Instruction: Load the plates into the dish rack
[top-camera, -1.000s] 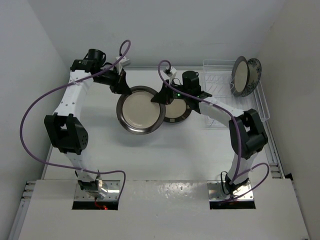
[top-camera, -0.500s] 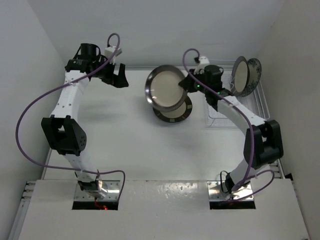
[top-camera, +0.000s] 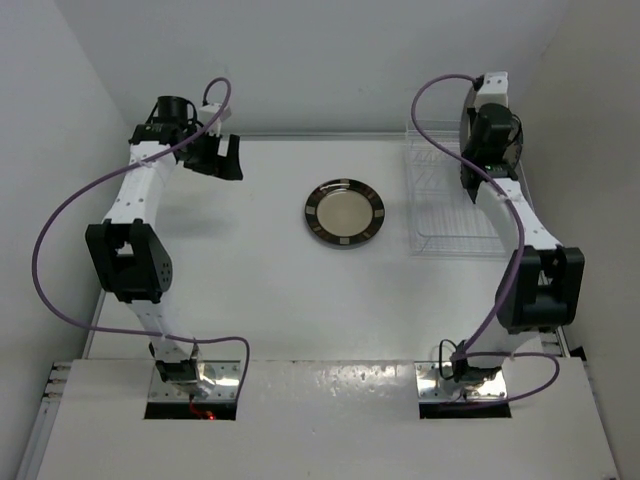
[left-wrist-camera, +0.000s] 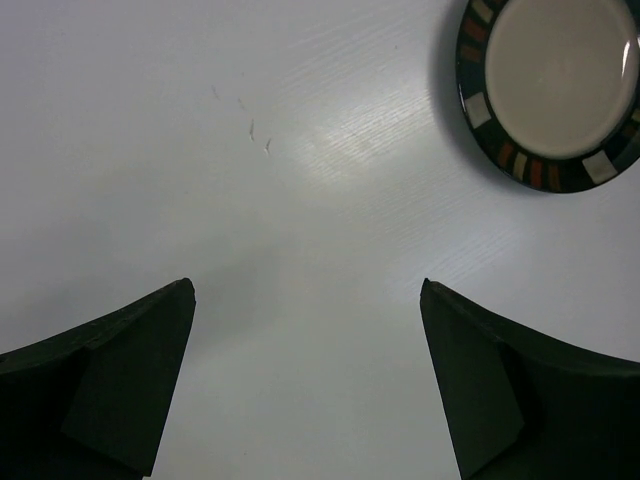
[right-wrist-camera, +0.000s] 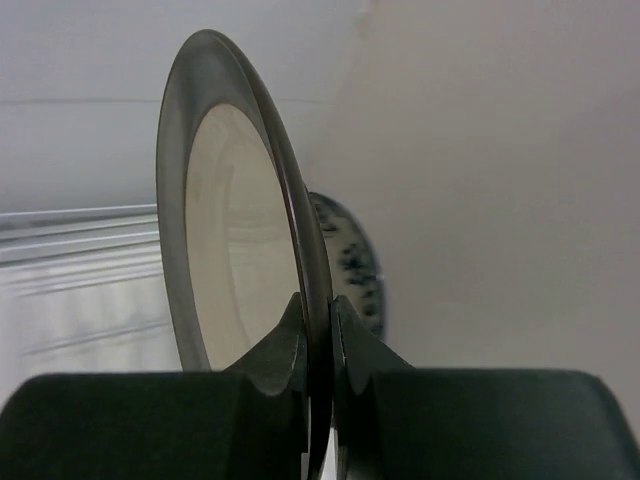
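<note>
Metallic-rimmed plate (right-wrist-camera: 240, 250) clenched upright, edge-on, in right hand (right-wrist-camera: 318, 340) at far end of dish rack (top-camera: 445, 225). We note blue floral plate (right-wrist-camera: 355, 265) behind. Patch-rimmed plate (top-camera: 345, 213) flat on table (top-camera: 250, 280), centre. Left hand (left-wrist-camera: 305, 290) released, far left.

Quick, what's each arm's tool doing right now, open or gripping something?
Left tool: open, holding nothing.
Right tool: closed on the dark-rimmed plate, held on edge.

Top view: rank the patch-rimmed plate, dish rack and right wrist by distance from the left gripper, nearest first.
From the left gripper:
1. patch-rimmed plate, flat at table centre.
2. dish rack, along the right side.
3. right wrist, back right, over the rack's far end.
</note>
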